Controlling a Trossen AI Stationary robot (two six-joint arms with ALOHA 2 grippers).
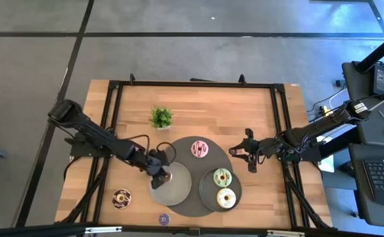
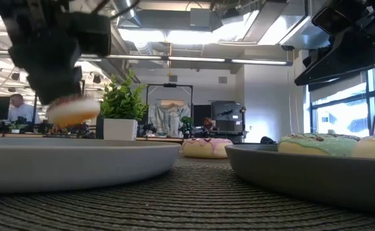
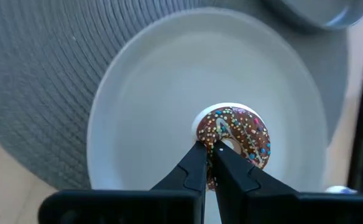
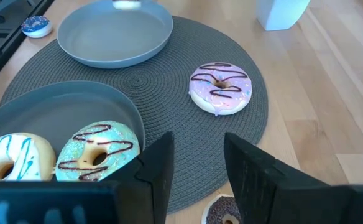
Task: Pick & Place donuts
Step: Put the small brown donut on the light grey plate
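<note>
Donuts are partly sorted. On the plate (image 1: 208, 195) at about five o'clock on the round mat (image 1: 185, 148) sit a green donut (image 1: 222, 177) and a cream donut (image 1: 226, 197), touching each other. The other plate (image 1: 177, 191), at about seven o'clock on the mat, looks bare, and the left gripper (image 3: 211, 148) hangs just above it, fingers clenched on the rim of a chocolate sprinkled donut (image 3: 234, 134). Judging by this, that donut is about to be set down.

Left to move, as far as can be seen: a pink striped donut (image 1: 199, 149) lying on the mat near twelve o'clock, a dark striped donut (image 1: 121, 197) on the bare wood at about eight o'clock from the mat, and a tiny purple donut (image 1: 164, 218) near the table's front edge. Another small dark one (image 4: 224, 211) shows below the right gripper (image 4: 198, 152), mostly hidden.

The held donut is a small brown-iced ring with coloured sprinkles and a pale underside, tilted slightly in the grip.

The right gripper waits at three o'clock beside the mat, fingers apart and grasping nothing.
</note>
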